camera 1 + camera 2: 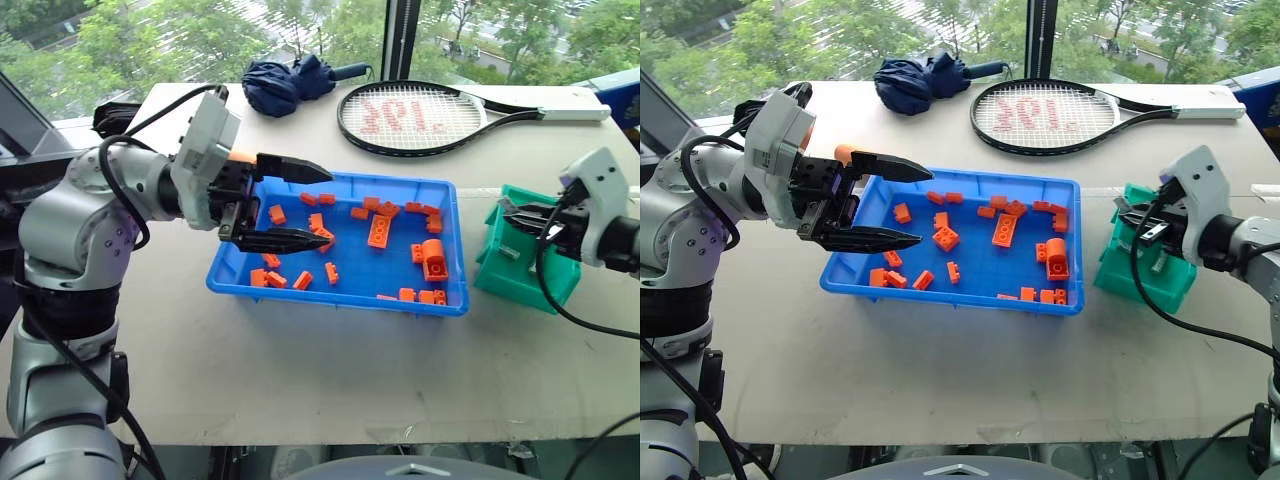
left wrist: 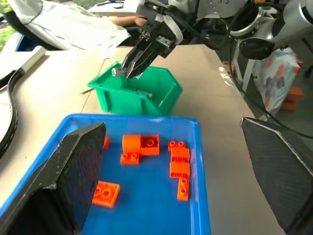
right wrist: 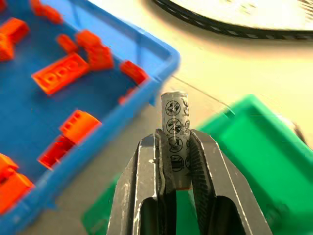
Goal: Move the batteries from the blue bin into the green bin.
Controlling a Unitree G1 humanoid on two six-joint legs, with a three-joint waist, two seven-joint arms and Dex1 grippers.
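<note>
Head view: we see left gripper (image 1: 290, 203) spread wide at blue bin's (image 1: 330, 293) left end, green bin (image 1: 520, 270) centre right | Right wrist: right gripper (image 3: 175, 147) clamps battery (image 3: 176, 139) above green bin's rim, centre frame.

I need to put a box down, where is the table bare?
Bare: the table's near edge in front of the blue bin, and the strip between it and the green bin. Crowded: the far side, with racket and umbrella.
</note>
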